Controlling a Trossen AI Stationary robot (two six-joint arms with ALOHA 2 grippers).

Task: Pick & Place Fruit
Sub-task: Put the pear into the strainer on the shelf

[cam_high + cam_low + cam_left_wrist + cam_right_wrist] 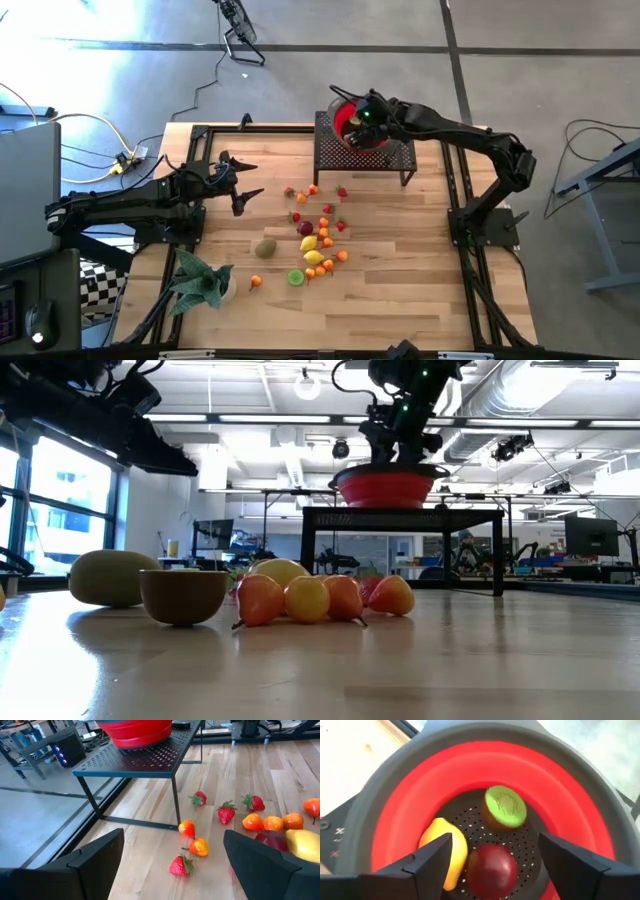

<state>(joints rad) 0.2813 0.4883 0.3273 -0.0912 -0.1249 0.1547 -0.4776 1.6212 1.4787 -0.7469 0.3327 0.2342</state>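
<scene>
The right gripper [492,855] hangs partly open, holding nothing, over the red bowl [560,795], where 3 fruits lie. The left gripper [172,855], open and holding nothing, hovers near the bench's left edge.

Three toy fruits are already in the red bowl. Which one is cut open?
The halved brown kiwi, showing its flat green cut face. The yellow lemon and dark-red plum beside it are whole.

left gripper [248,183]: fingers apart | right gripper [362,122]: fingers apart
</scene>
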